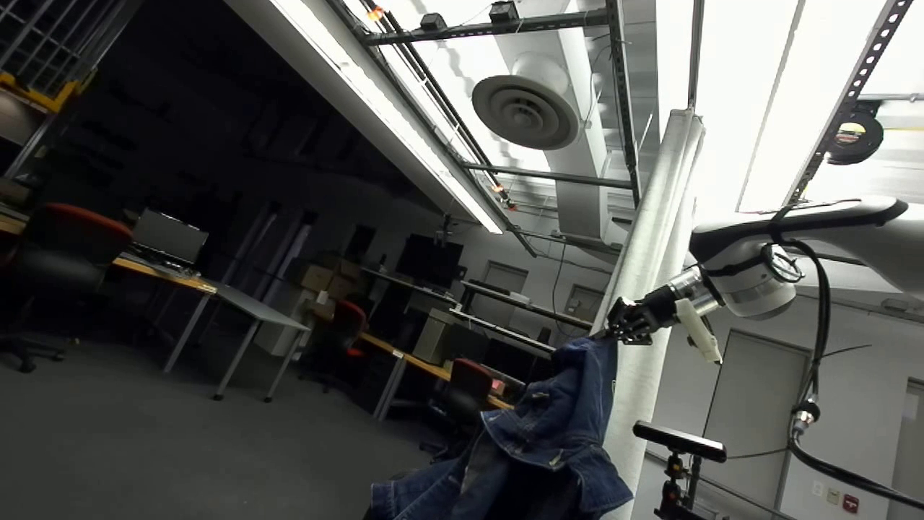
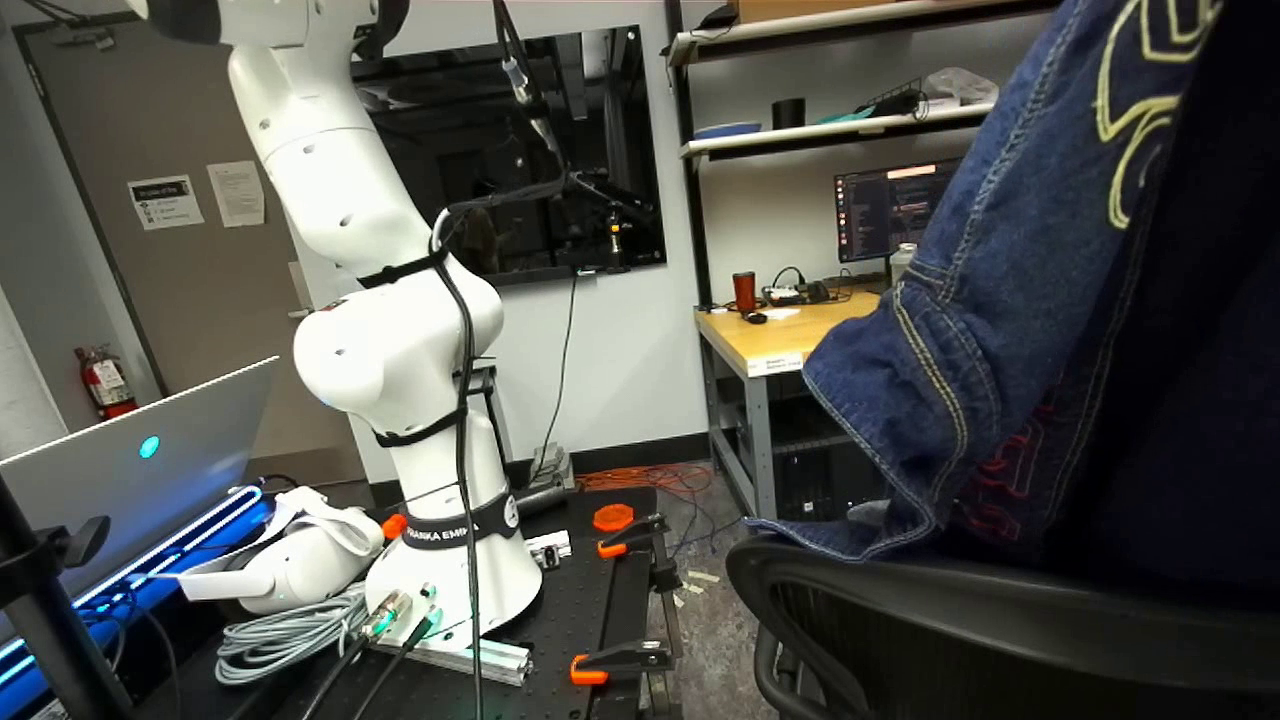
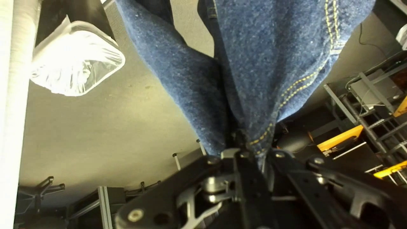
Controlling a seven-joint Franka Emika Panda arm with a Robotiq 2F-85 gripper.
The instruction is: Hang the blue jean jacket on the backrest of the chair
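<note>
The blue jean jacket point(image 1: 556, 419) hangs in creased folds from my gripper point(image 1: 608, 334) in an exterior view. In the wrist view my gripper point(image 3: 259, 155) is shut on a bunched, yellow-stitched edge of the jacket point(image 3: 270, 63). In an exterior view the jacket point(image 2: 970, 330) fills the right side, and its lower edge meets the top of the chair's dark curved backrest point(image 2: 1000, 610). I cannot tell whether the cloth rests on the backrest or hangs beside it. The gripper is out of that view. The chair does not show clearly elsewhere.
A pale column point(image 1: 653, 289) stands close to the gripper. A camera on a stand point(image 1: 678, 440) is below the arm. A wooden desk point(image 2: 790, 330) stands behind the jacket. A laptop point(image 2: 150, 450) and clamps point(image 2: 625, 658) are on the robot's table. A plastic-lined bin point(image 3: 79, 60) stands on the floor.
</note>
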